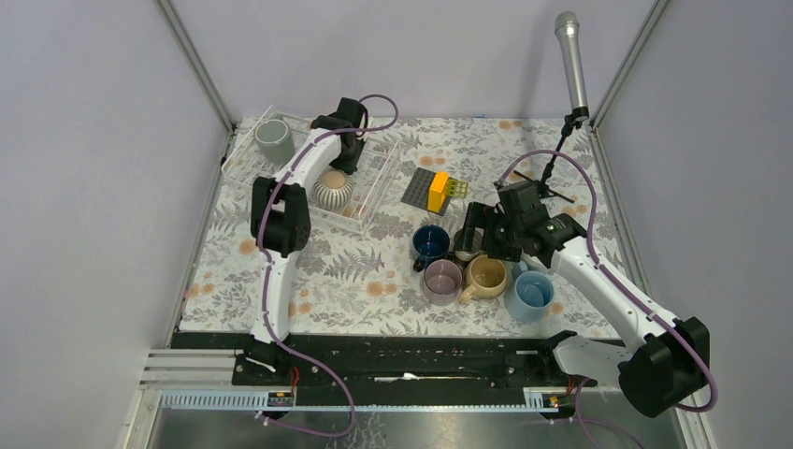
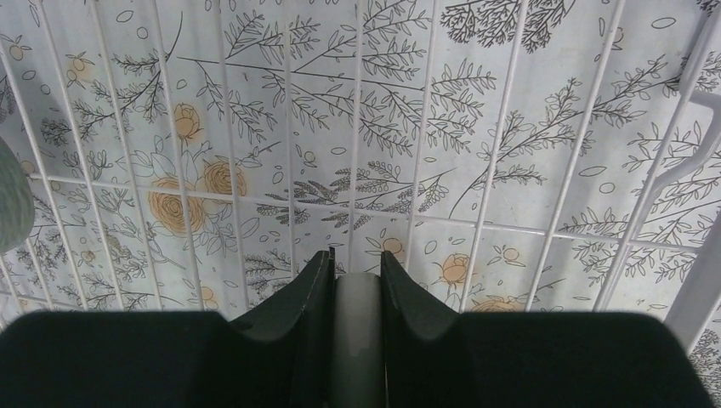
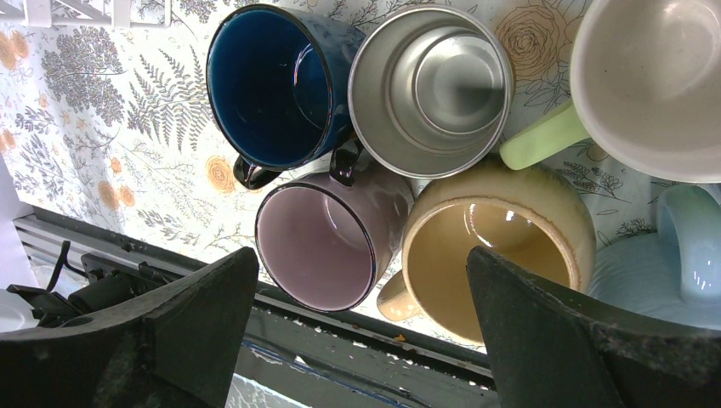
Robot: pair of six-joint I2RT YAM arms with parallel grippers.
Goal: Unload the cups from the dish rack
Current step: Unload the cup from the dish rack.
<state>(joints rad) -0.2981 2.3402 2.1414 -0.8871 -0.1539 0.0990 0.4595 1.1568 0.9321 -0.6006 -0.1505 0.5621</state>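
The dish rack (image 1: 374, 192) stands at the back left and holds a grey mug (image 1: 274, 140) and a ribbed grey-white mug (image 1: 333, 190). My left gripper (image 1: 346, 157) is inside the rack, right behind the ribbed mug. In the left wrist view it (image 2: 355, 263) is shut on a narrow grey handle-like piece (image 2: 357, 340) over the rack bars (image 2: 480, 212). My right gripper (image 3: 361, 263) is open and empty above the mauve mug (image 3: 323, 246) and tan mug (image 3: 493, 246). The navy (image 3: 272, 85), steel (image 3: 429, 85), pale green (image 3: 655, 76) and light blue (image 3: 680, 255) mugs stand beside them on the cloth.
A dark grey studded plate (image 1: 418, 187) with a yellow block (image 1: 438, 190) and a green block (image 1: 457, 188) lies behind the mug cluster. A microphone on a stand (image 1: 570, 56) stands at the back right. Metal frame posts rise at both sides. A black rail (image 1: 421, 351) runs along the near edge.
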